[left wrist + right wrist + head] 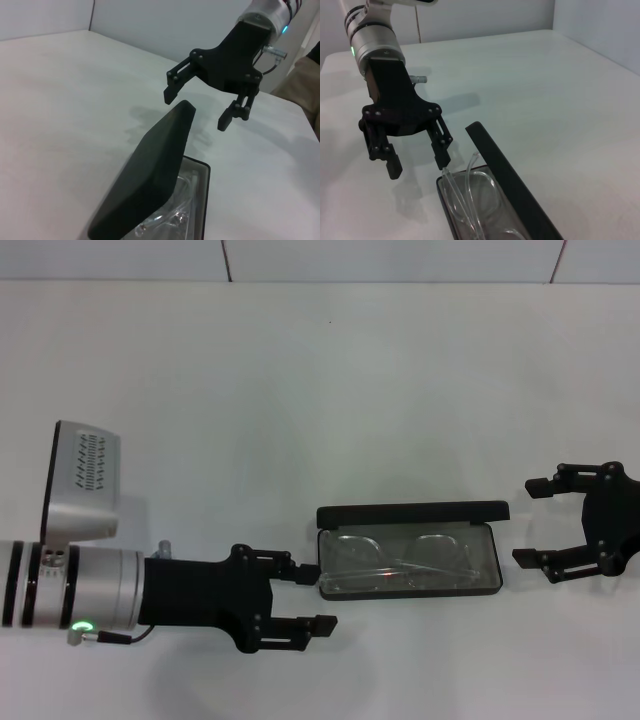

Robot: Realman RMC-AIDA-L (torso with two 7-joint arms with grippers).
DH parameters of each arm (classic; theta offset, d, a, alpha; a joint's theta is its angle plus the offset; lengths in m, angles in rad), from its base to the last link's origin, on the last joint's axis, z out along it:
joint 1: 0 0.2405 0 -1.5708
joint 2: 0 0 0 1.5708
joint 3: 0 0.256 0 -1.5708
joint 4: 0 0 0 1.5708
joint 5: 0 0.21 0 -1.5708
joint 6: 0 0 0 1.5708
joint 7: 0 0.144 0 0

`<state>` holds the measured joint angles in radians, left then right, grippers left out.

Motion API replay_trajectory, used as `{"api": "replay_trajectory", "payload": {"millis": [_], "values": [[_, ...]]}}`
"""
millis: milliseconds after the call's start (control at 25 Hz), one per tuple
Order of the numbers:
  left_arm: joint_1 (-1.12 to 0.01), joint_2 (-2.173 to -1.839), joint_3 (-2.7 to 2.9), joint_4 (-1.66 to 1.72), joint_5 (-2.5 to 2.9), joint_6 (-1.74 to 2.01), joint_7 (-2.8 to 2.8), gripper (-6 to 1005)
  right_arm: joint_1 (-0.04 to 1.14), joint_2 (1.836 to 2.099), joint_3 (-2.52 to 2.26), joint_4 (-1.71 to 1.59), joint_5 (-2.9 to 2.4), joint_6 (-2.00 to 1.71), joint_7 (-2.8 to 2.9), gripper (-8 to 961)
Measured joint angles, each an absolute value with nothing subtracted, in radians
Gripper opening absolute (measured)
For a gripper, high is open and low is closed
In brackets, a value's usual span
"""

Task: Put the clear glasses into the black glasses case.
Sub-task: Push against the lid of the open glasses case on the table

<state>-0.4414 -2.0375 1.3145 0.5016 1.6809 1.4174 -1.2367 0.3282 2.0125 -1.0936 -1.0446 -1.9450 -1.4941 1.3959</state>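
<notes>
The black glasses case (412, 512) lies open at the table's front middle, its lid standing up along the far side. Inside it lie the clear glasses (410, 562), lenses and folded arms showing against the lining. My left gripper (318, 597) is open just off the case's left end, one fingertip (308, 571) at that end's edge. My right gripper (528, 522) hangs open just off the right end, holding nothing. The right wrist view shows the left gripper (419, 166) at the end of the case (510, 180), by the glasses (470, 200).
The white table (300, 390) stretches to a wall at the back. In the left wrist view the raised lid (150, 175) fills the foreground, with the right gripper (196, 109) beyond it.
</notes>
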Motion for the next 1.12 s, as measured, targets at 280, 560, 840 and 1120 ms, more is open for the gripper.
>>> {"api": "replay_trajectory", "payload": {"millis": [280, 560, 840, 1120], "values": [[-0.446, -2.05, 1.316, 0.502, 1.682, 1.417, -1.236, 659, 0.329, 2.012, -1.091, -1.042, -1.945, -1.494, 1.394, 866], [-0.458, -2.061, 1.316, 0.502, 1.688, 1.417, -1.236, 660, 0.335, 2.01, -1.091, -1.037, -1.953, -1.493, 1.392, 865], [-0.464, -2.059, 1.31, 0.505, 1.693, 1.426, -1.241, 660, 0.33, 2.009, -1.083, -1.043, -1.95, -1.513, 1.387, 864], [-0.378, -2.052, 1.132, 0.585, 1.636, 1.575, -1.179, 660, 0.329, 2.013, -0.913, -1.009, -1.81, -1.609, 1.303, 863]]}}
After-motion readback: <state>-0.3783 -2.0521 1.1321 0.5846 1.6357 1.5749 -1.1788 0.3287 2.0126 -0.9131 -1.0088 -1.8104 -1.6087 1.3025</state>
